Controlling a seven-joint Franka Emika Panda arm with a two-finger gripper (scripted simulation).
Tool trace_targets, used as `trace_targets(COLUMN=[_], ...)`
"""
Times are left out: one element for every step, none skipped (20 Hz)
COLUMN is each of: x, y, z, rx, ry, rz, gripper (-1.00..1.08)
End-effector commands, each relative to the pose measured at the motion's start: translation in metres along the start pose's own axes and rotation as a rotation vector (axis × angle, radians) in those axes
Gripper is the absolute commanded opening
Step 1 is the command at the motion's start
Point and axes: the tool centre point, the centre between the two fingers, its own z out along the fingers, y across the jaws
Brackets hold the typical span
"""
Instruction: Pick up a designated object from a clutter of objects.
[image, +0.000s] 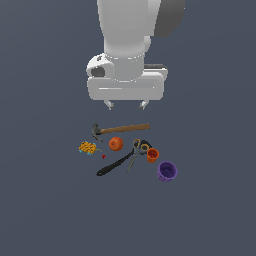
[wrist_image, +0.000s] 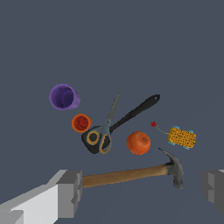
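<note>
The scissors lie in the clutter with thin grey blades and yellow-and-black loop handles, crossing the long black tool. Their handles sit next to the orange cup. My gripper hangs open well above the wooden-handled hammer, holding nothing. In the wrist view its two grey fingers flank the hammer's handle and head from above.
An orange ball lies between hammer and black tool. A yellow block and a tiny red bit sit at the exterior view's left. A purple cup lies at its right.
</note>
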Motion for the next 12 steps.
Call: trace_targets(x=[0.000, 0.000, 0.000, 0.001, 0.001, 0.002, 0.002, 0.003, 0.003, 0.004, 0.004, 0.004], y=[0.000, 0.001, 0.002, 0.004, 0.007, 0.011, 0.016, 0.021, 0.024, 0.027, 0.029, 0.030], z=[0.000, 0.000, 0.000, 0.001, 0.001, 0.002, 0.003, 0.004, 0.005, 0.006, 0.006, 0.006], rx=[0.000, 0.000, -0.001, -0.001, -0.002, -0.004, -0.005, -0.007, -0.008, -0.009, -0.010, -0.010], ry=[0.000, 0.000, 0.000, 0.001, 0.001, 0.002, 0.003, 0.003, 0.004, 0.004, 0.004, 0.005], rz=[0.000, 0.001, 0.002, 0.005, 0.009, 0.014, 0.020, 0.026, 0.031, 0.035, 0.037, 0.039], gripper=[1.00, 1.00, 1.00, 1.00, 1.00, 1.00, 1.00, 1.00, 1.00, 1.00, 1.00, 1.00])
